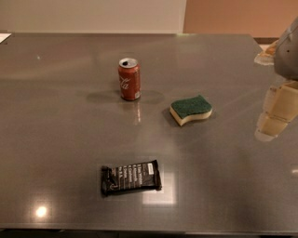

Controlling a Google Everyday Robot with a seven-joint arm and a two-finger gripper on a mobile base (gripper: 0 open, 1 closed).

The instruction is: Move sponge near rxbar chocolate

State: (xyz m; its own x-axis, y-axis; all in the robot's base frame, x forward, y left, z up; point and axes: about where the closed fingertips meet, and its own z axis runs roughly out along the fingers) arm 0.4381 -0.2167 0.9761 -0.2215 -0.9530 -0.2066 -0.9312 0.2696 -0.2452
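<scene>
The sponge [191,109], dark green on top with a pale yellow body, lies flat on the grey table [56,121], right of centre. The rxbar chocolate [131,177], a black wrapper with white lettering, lies flat near the front edge, left of and closer than the sponge. My gripper [276,111] hangs at the right edge of the view, above the table, to the right of the sponge and apart from it. It holds nothing that I can see.
A red soda can [129,79] stands upright behind and left of the sponge. The table's far edge meets a pale wall [93,14]. Bright light reflections lie on the tabletop near the front.
</scene>
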